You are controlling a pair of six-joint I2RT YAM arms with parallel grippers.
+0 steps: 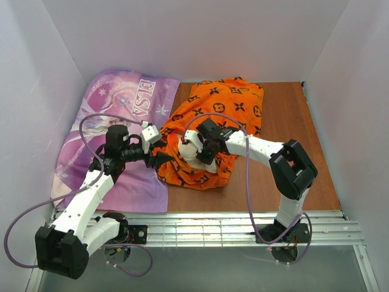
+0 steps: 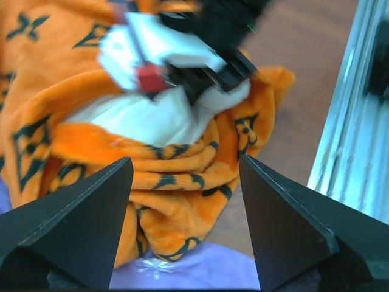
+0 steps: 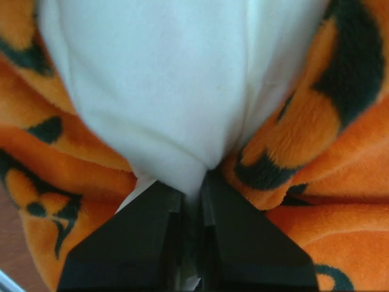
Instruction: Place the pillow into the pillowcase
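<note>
Work cell, overhead view. Plain white panels form the back wall (image 1: pixel 194 36), left wall (image 1: pixel 30 91) and right wall (image 1: pixel 358 91) around a reddish-brown wooden tabletop (image 1: pixel 285 134). Silver metal rails (image 1: pixel 231 225) run along its near edge. A purple printed cloth (image 1: pixel 121 103) covers its left side. Lighting is even and diffuse.

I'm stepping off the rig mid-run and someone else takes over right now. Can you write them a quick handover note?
The right hand is shut on a pinch of the pillow.
The left hand is open at the bunched near edge of the pillowcase, gripping nothing.
The pillow seems largely inside the case, with one white end showing at the opening. The case lies on the wooden table, beside the purple ELSA fabric.
Left to do: tuck that end in and pull the case over it.
</note>
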